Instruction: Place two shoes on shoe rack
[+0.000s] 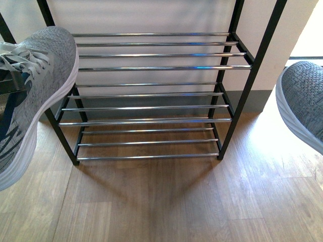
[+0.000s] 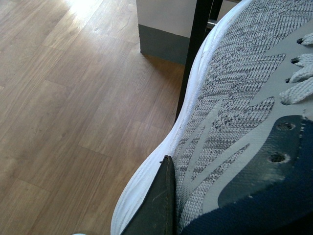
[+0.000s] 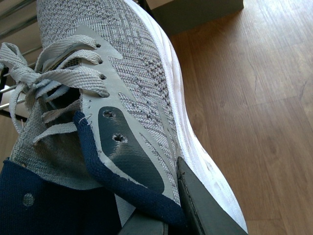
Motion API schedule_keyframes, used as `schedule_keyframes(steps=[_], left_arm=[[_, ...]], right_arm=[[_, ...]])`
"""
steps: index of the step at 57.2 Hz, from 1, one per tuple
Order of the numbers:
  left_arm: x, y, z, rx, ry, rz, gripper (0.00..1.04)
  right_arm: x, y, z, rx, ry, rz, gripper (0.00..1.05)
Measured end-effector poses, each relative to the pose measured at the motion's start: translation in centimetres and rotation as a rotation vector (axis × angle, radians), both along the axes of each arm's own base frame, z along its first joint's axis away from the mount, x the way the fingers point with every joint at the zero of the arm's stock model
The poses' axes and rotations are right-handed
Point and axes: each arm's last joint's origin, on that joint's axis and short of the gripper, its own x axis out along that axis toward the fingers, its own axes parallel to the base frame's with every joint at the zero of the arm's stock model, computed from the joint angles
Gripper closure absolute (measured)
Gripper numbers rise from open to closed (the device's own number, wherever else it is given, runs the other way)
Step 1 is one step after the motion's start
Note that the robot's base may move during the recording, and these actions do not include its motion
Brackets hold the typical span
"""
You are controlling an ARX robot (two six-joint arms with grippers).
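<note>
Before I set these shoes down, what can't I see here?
Rack top: front view, cut by upper edge.
Right shoe heel: front view, cut by right edge.
Left hand, second finger: left wrist view, hidden by left shoe.
Right hand, second finger: right wrist view, partly hidden by right shoe.

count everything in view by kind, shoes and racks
grey knit sneakers: 2 (left sneaker, right sneaker)
shoe rack: 1
total: 3
</note>
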Motion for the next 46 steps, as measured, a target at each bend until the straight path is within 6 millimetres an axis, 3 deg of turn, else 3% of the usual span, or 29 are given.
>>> schedule_keyframes(steps=[46], left_arm=[[-0.02,0.0,-0.03,0.0,0.001,0.0,1.03]], right_arm=[[-0.01,-0.01,-0.02,-0.001,0.001,-0.001,1.04]])
